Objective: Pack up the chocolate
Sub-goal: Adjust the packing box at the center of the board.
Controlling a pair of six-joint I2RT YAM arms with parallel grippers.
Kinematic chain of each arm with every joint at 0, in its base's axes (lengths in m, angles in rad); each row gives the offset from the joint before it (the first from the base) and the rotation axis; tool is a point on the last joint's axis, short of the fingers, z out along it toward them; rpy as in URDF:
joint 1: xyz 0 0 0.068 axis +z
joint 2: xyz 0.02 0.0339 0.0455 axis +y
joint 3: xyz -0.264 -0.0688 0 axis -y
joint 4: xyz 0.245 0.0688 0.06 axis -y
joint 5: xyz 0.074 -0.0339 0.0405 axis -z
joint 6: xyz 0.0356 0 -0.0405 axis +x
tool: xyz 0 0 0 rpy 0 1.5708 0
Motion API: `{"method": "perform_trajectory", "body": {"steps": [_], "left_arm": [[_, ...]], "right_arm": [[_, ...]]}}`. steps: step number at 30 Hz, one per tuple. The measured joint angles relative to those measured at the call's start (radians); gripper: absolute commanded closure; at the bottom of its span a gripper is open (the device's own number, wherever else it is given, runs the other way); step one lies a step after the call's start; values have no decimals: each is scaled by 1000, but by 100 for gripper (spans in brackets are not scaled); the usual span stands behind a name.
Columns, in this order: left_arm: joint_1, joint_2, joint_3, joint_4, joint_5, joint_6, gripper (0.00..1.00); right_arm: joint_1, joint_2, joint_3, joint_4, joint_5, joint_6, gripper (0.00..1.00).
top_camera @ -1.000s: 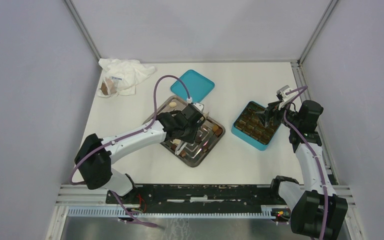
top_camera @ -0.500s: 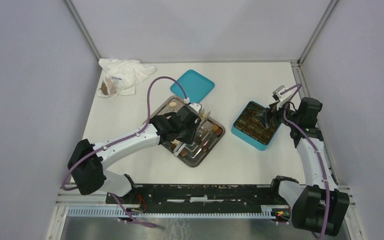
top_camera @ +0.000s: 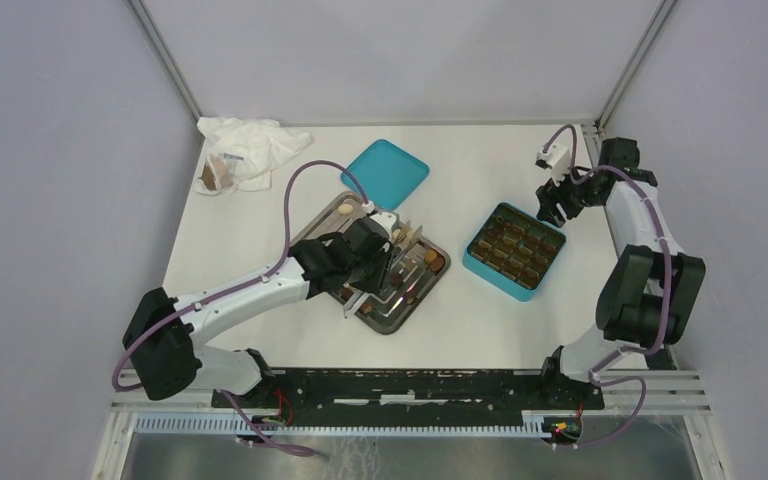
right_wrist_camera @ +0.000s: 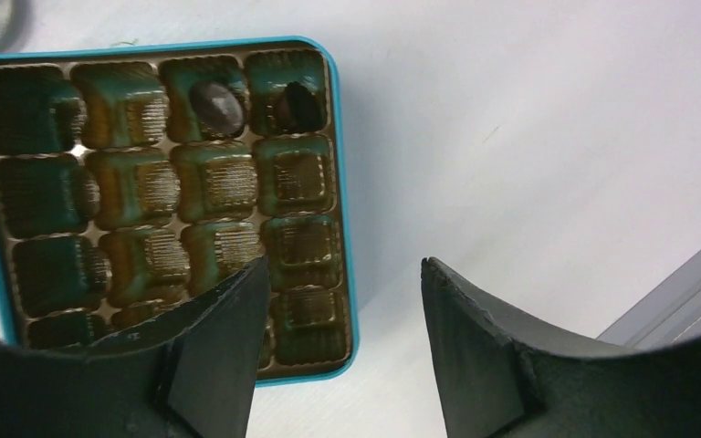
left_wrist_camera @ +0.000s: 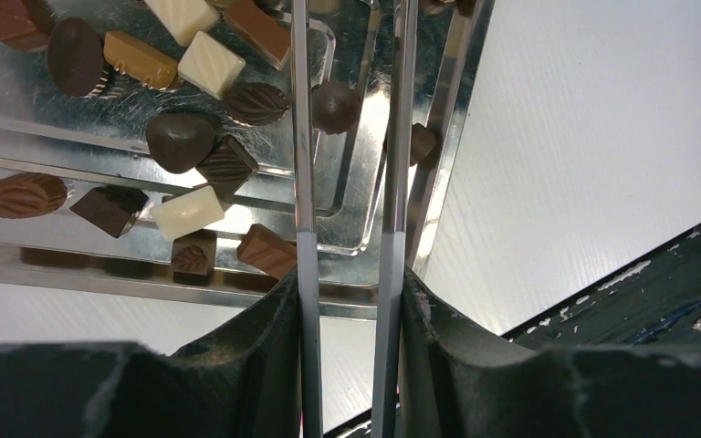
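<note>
Left jaws stand slightly apart, empty, a dark chocolate (left_wrist_camera: pixel 336 105) between them, likely for pinching; right jaws gape empty above the box (right_wrist_camera: pixel 214 178).

The tray (top_camera: pixel 422 290) with the chocolate (left_wrist_camera: pixel 183 139) lies in the middle of the bench (top_camera: pixel 520 160). The box (top_camera: pixel 495 275) is right of it, the lid (top_camera: pixel 385 170) on its far side, the bag (top_camera: pixel 250 150) far left.

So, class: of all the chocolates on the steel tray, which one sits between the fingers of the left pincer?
The dark round chocolate: it alone lies in the gap between the fingers of the left pincer; the rest sit outside them.
</note>
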Motion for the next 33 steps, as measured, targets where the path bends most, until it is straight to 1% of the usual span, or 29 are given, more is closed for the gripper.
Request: {"method": "perform_trajectory", "body": {"steps": [3, 6, 7, 11, 16, 20, 21, 23, 28, 29, 30, 33], "left_arm": [[0, -21, -18, 6, 6, 0, 98], [0, -36, -32, 8, 7, 0, 98], [0, -40, -34, 9, 7, 0, 98], [0, -53, -39, 15, 7, 0, 98], [0, -56, -44, 21, 7, 0, 98], [0, -56, -46, 21, 7, 0, 98], [0, -56, -46, 21, 7, 0, 98], [0, -56, -46, 22, 7, 0, 98], [0, -56, -46, 21, 7, 0, 98], [0, -56, -46, 21, 7, 0, 98], [0, -56, -46, 21, 7, 0, 98], [0, -56, -46, 21, 7, 0, 98]], "right_arm": [[8, 91, 72, -35, 31, -28, 34], [35, 137, 99, -55, 73, -34, 34], [50, 153, 106, -57, 88, -34, 36], [93, 217, 148, -61, 138, -23, 37], [122, 291, 187, -60, 184, -11, 38], [142, 325, 188, -63, 210, -11, 45], [148, 333, 188, -63, 219, -12, 47], [158, 345, 188, -63, 232, -13, 55], [171, 355, 188, -62, 244, -35, 83], [171, 355, 188, -61, 243, -42, 87], [170, 355, 188, -60, 241, -50, 91], [170, 353, 185, -52, 234, -62, 96]]}}
